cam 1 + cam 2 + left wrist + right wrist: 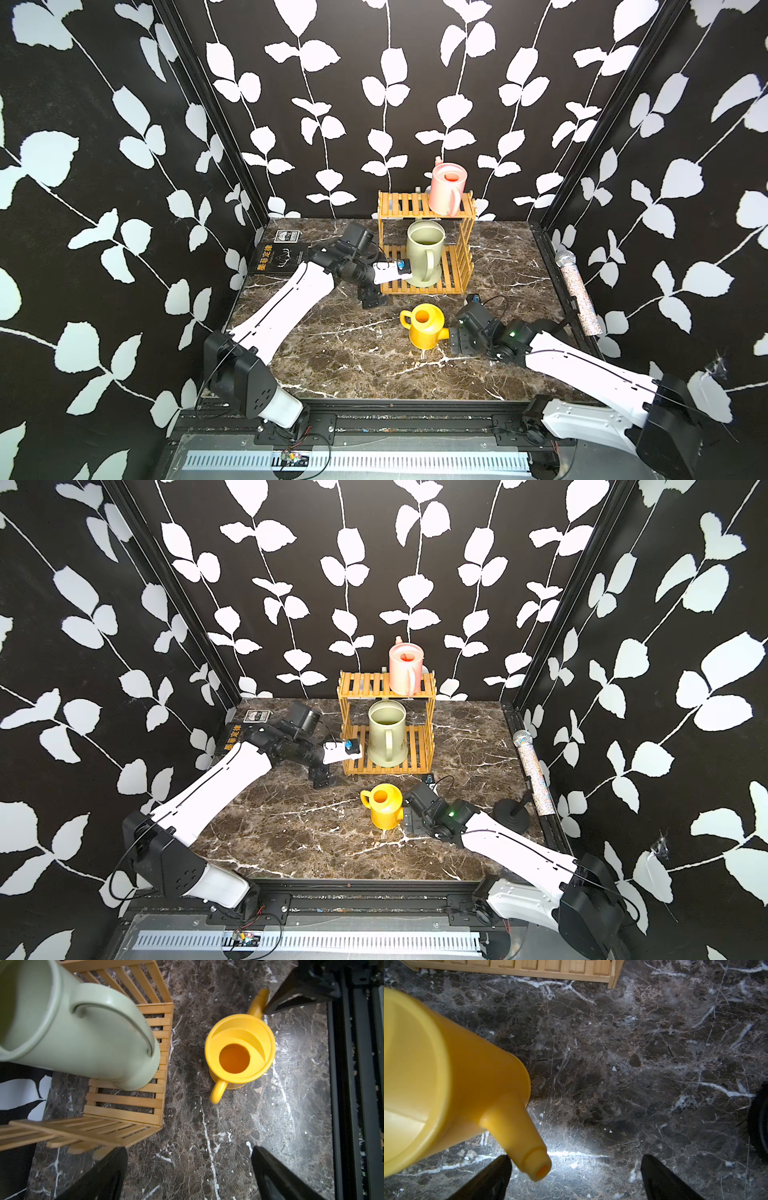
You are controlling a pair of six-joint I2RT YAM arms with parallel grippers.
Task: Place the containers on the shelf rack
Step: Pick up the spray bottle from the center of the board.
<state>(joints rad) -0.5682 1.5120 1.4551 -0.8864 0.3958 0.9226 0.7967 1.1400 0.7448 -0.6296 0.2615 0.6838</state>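
Note:
The orange-brown shelf rack (403,203) (361,683) stands at the back of the marble table. A pink can (446,189) (405,669) sits on its top tier. The large sage-green can (424,257) (386,737) (72,1032) stands on the lower tier (124,1103). A yellow can (424,326) (384,806) (239,1051) stands on the table in front of the rack. My left gripper (374,291) (189,1167) hangs open and empty by the rack's front left corner. Just right of the yellow can, my right gripper (455,336) (575,1172) is open, with the spout tip (537,1165) close to one finger.
A glittery microphone (577,291) (532,771) leans along the right wall on a black round base (511,814). A black book (278,257) lies at the back left. A black rail (415,409) runs along the table's front edge.

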